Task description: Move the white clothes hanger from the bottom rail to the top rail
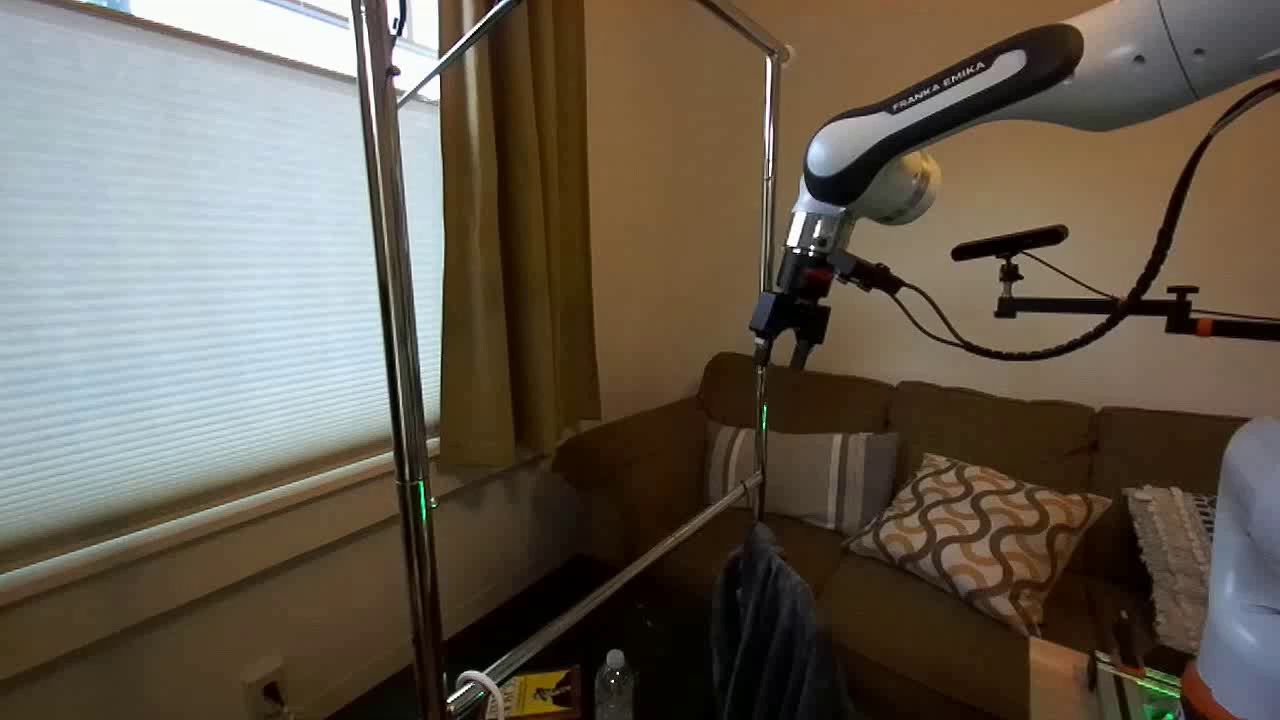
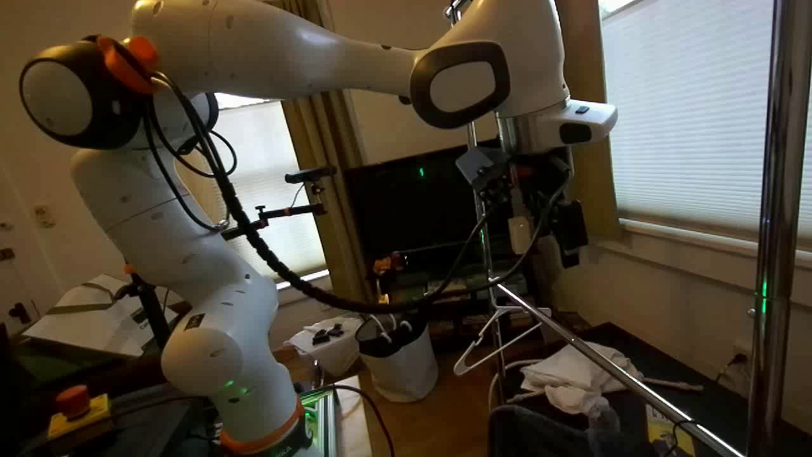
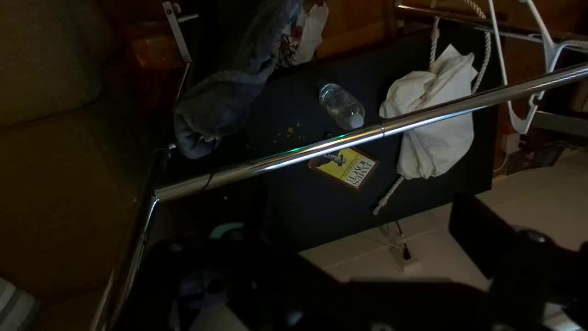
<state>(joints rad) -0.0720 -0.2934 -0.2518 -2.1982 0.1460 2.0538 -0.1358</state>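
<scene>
The white clothes hanger hangs on the bottom rail (image 1: 620,580) near one end; in an exterior view its body shows below the rail (image 2: 501,348). In the wrist view the hanger (image 3: 546,48) is at the upper right, beside the bottom rail (image 3: 349,140). In an exterior view only a curved white part of the hanger (image 1: 485,681) shows at the lower edge. Part of the top rail (image 1: 740,27) shows at the frame's upper edge; the rest is out of view. My gripper (image 1: 783,353) is open and empty, well above the bottom rail, apart from the hanger; its fingers (image 3: 356,236) frame bare background.
Chrome upright poles (image 1: 395,300) stand at the rack's ends. A dark garment (image 1: 770,630) hangs near the bottom rail's other end. Below are a bottle (image 3: 342,106), a book (image 3: 347,165) and a white bag (image 3: 432,110) on a dark surface. A sofa (image 1: 985,420) stands behind.
</scene>
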